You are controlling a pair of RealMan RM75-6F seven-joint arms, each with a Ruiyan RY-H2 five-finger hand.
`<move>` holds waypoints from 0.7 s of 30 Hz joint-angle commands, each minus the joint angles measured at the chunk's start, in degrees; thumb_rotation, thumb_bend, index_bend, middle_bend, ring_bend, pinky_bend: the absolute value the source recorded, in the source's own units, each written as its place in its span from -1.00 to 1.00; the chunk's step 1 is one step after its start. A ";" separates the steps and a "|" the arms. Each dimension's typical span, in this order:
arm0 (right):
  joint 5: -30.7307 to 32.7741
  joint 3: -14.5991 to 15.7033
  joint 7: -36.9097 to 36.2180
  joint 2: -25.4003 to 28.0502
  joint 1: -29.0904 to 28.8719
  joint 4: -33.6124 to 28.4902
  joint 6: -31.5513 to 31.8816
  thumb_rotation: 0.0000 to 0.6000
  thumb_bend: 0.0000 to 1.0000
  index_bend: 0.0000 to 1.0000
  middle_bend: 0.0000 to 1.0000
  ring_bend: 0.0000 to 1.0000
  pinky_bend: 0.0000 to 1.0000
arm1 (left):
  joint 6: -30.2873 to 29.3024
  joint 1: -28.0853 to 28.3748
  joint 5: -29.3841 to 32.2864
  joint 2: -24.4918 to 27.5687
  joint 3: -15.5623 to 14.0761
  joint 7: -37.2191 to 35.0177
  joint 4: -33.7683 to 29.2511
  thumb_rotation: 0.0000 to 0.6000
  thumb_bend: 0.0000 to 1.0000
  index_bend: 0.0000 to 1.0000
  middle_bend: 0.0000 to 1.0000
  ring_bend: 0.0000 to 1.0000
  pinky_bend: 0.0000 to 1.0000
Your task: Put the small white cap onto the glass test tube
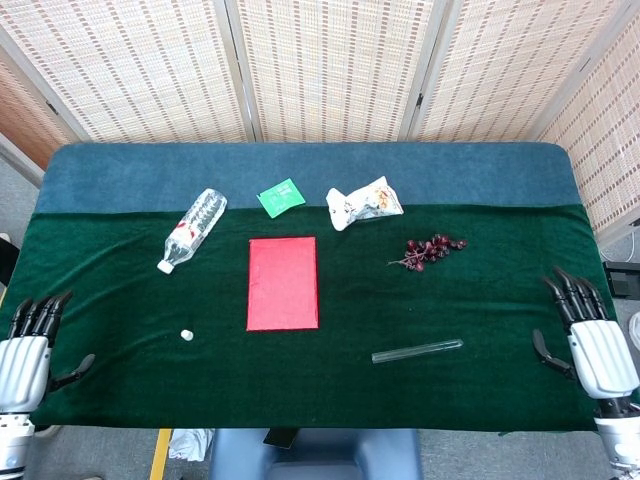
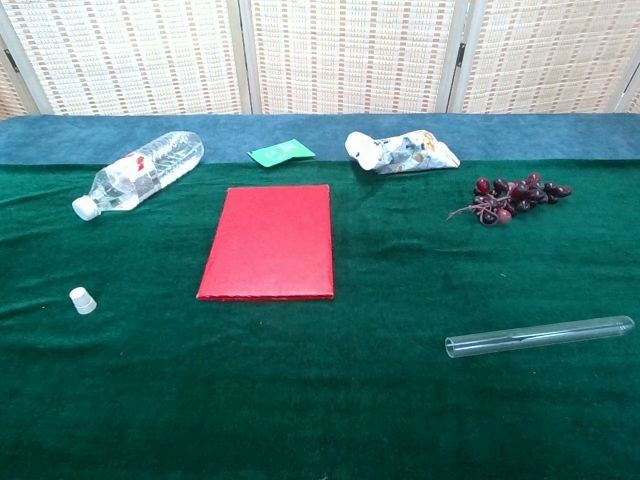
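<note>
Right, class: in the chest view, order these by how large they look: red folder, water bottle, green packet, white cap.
1. Red folder
2. Water bottle
3. Green packet
4. White cap

The cap lies nearer the camera than the packet and looks smaller anyway.

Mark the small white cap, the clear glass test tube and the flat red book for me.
small white cap [image 2: 83, 300], chest view, its side wall.
clear glass test tube [image 2: 540, 336], chest view, mid-length of the barrel.
flat red book [image 1: 283, 283], head view, centre of cover.

Left hand [image 1: 27, 347], lower left of head view: silver-grey casing, black fingers [image 1: 40, 312], black thumb. Right hand [image 1: 590, 338], lower right: same silver casing, black fingers, pale ribbed wrist below.
</note>
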State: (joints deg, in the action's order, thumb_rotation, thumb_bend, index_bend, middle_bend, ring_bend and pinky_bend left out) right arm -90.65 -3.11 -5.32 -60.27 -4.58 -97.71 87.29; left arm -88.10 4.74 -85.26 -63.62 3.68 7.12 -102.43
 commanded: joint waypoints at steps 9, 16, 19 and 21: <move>-2.20 0.73 3.63 -0.55 -1.13 -1.34 -1.37 0.84 -0.19 -1.00 -0.63 -0.51 -0.75 | 0.56 0.24 -0.31 0.26 -0.01 -0.66 -0.03 1.00 -0.44 -0.88 -0.71 -0.76 -1.00; -2.61 1.34 6.13 -1.30 -2.68 -1.91 -4.45 0.83 -0.19 -0.84 -0.27 -0.03 -0.07 | 1.45 1.00 -1.14 -0.20 -0.07 -1.28 1.31 1.00 -0.44 -0.82 -0.63 -0.66 -1.00; -2.31 0.89 6.41 -1.19 -3.01 -2.43 -4.47 0.84 -0.19 -0.84 -0.18 0.11 0.07 | 2.32 1.99 -3.28 -0.74 -0.55 -1.08 3.31 1.00 -0.40 -0.72 -0.37 -0.44 -0.87; -2.10 0.62 6.45 -0.91 -3.09 -2.82 -4.30 0.83 -0.19 -0.84 -0.12 0.18 0.14 | 3.63 3.27 -5.37 -1.31 -1.02 -1.22 5.39 1.00 -0.24 -0.61 -0.09 -0.21 -0.55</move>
State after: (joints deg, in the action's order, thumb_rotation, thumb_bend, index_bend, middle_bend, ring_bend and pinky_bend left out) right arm -92.81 -2.41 1.10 -61.25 -7.63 -100.45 82.94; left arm -85.68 6.80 -88.80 -64.33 3.16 5.96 -98.87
